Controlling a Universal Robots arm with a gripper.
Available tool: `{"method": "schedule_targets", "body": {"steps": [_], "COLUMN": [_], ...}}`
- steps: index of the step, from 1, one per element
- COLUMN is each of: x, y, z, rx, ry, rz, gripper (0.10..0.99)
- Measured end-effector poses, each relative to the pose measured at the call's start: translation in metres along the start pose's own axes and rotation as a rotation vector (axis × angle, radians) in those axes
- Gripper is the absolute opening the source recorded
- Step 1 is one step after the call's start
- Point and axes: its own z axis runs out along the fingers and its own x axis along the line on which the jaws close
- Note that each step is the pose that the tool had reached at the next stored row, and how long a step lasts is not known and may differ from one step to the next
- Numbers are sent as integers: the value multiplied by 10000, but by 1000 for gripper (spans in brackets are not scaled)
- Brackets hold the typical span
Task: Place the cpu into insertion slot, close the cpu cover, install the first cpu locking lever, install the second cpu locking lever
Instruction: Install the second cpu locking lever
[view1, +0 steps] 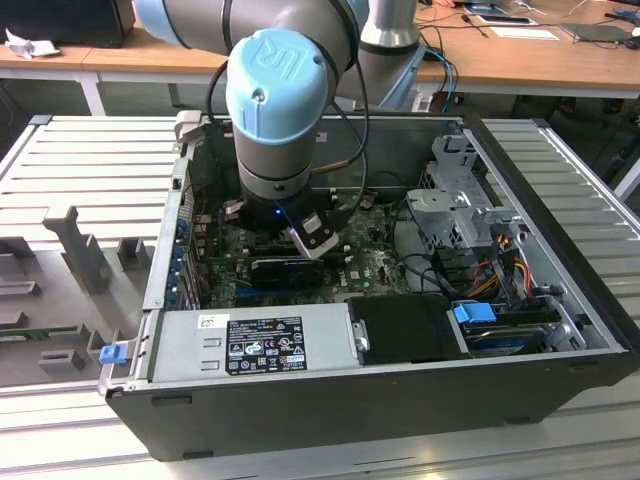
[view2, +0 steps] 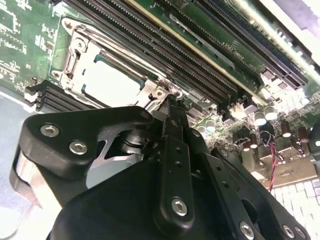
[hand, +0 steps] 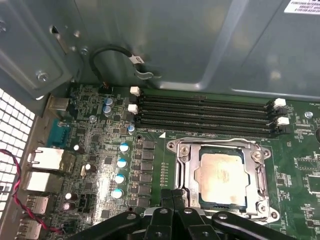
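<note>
In both wrist views the cpu (hand: 221, 179) (view2: 111, 82), pale tan-silver, lies flat in the insertion slot (hand: 176, 146) (view2: 70, 55) on the green board. The cpu cover (hand: 222, 148) (view2: 146, 84), a silvery frame, lies down around the chip's face. My gripper (hand: 173, 193) (view2: 170, 101) is shut, its black fingertips together right at the socket's near edge by one corner, with nothing visible between them. In the exterior view the gripper (view1: 312, 240) reaches down into the open computer case over the board.
Black memory slots (hand: 205, 112) run along one side of the socket, with blue-topped capacitors (hand: 120, 162) and a red-black cable (hand: 15, 185) beyond. The case holds a power supply (view1: 260, 340) and a drive cage (view1: 460, 200); grey slatted table (view1: 90, 160) surrounds it.
</note>
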Motion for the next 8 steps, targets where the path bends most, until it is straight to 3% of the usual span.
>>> {"method": "schedule_targets", "body": {"steps": [8], "x": [-4], "y": [38], "z": [-94], "rx": [-3], "ry": [17], "rz": [7], "gripper": [106]}}
